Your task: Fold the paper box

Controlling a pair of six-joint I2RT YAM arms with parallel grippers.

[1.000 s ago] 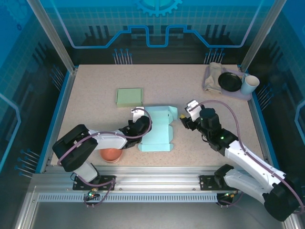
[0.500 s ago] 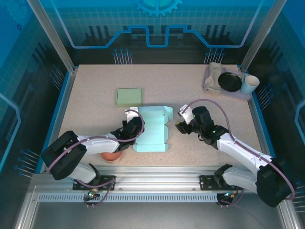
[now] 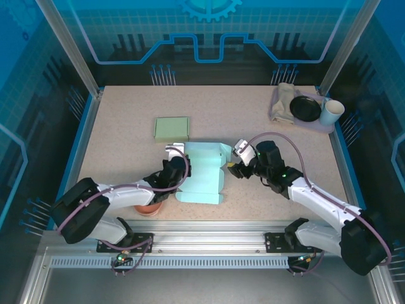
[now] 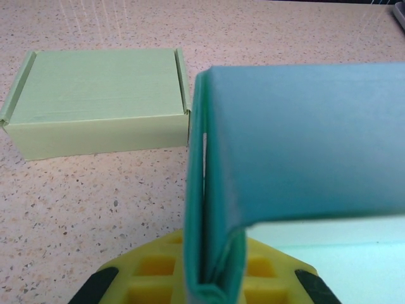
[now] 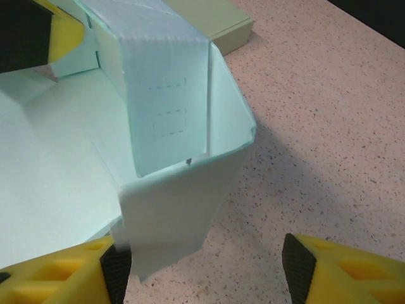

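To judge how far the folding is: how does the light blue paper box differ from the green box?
The light blue paper box is only partly formed, its base flat with some walls raised; the green box is fully folded and closed. The left gripper is shut on a wall of the light blue paper box; the green box lies untouched. Both rest on the table.

Speckled table bears a green box, paper box, orange bowl, tray
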